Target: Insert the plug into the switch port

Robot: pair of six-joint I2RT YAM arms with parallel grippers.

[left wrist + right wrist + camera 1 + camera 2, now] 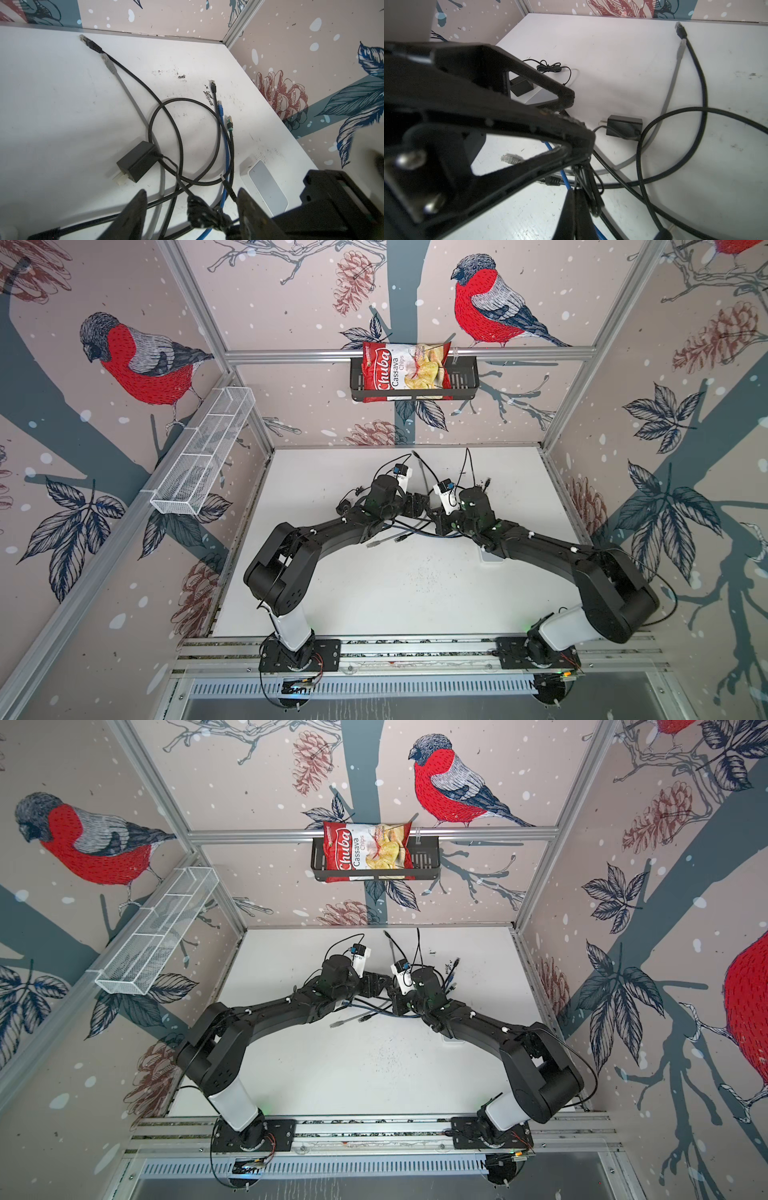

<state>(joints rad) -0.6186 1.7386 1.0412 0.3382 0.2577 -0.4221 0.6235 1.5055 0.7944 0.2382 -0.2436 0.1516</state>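
The white switch [264, 187] lies flat on the table by the right wall; in a top view only a corner of it [492, 556] shows under the right arm, and its ports are hidden. A small metal-tipped plug [223, 178] on a thin black cord hangs in the air by my left gripper. My left gripper [192, 209] is open, its fingers astride a knotted black cable bundle [204, 212] without touching it. My right gripper [577, 207] is shut, with that cable bundle [591, 187] right beside its tips. Whether it pinches a strand I cannot tell. Both grippers meet mid-table [428, 512].
A black power adapter [137, 164] sits among looping cables. Grey, black, blue and green network cables [226, 149] cross the table, their ends loose. A second adapter with a tied thin cord [548, 67] lies farther off. The enclosure walls stand close behind and to the right.
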